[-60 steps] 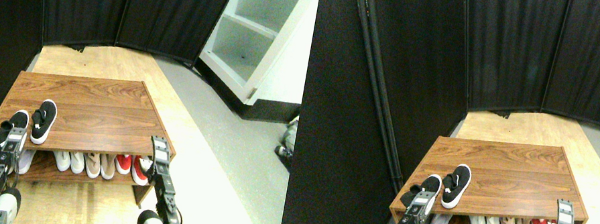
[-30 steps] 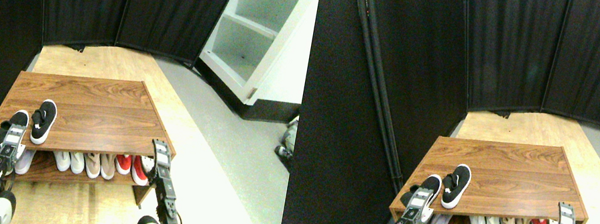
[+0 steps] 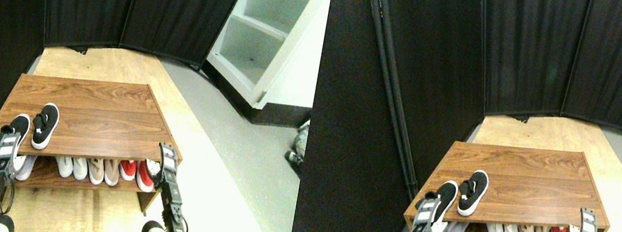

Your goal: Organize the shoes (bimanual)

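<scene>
Pulling back, my left gripper (image 3: 7,144) let go; jaws unclear on both. 2 black sneakers (image 3: 34,126) sit at the shoe rack's (image 3: 101,109) front-left corner, almost paired.

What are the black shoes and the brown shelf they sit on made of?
The black shoes look like soft, matte cloth on top, maybe canvas, with smooth white soles that look like rubber. The brown shelf looks like wood or a wood-look layer: dark brown, with grain streaks running across its smooth, slightly shiny top. From here I cannot be sure which.

shoes (image 3: 34,126) on rack (image 3: 100,112) top left, other pairs (image 3: 104,171) beneath
</scene>
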Tool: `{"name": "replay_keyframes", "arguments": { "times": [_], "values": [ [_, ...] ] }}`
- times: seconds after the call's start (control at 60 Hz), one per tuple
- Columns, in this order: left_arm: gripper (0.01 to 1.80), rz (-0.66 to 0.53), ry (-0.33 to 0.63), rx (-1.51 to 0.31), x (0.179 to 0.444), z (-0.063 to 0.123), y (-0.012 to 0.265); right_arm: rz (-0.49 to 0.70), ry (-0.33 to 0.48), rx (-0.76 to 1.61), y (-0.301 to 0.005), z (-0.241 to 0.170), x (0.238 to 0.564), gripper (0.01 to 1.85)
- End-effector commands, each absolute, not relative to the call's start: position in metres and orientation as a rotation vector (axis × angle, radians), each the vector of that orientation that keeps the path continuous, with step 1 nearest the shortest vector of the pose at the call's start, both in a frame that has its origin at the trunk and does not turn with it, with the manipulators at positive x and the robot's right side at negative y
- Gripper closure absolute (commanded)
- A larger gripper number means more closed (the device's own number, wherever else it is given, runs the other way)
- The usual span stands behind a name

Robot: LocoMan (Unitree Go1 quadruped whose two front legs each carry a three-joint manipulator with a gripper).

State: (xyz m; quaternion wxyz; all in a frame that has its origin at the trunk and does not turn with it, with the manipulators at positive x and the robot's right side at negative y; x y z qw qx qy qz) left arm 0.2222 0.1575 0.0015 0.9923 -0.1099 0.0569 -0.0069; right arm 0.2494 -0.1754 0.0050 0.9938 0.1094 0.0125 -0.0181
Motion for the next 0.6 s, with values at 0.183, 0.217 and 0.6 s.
{"name": "replay_keyframes", "arguments": {
  "times": [0.183,0.217,0.6],
  "values": [
    [0.93,0.031,-0.029,-0.321,0.213,0.000,0.159,-0.025,-0.005,0.303,-0.179,0.005,0.256,1.35],
    [0.85,0.051,-0.034,-0.338,0.212,-0.002,0.161,-0.020,-0.009,0.311,-0.180,0.004,0.256,1.35],
    [0.49,0.174,-0.072,-0.525,0.204,-0.015,0.164,-0.010,-0.001,0.326,-0.180,0.002,0.261,1.37]
  ]
}}
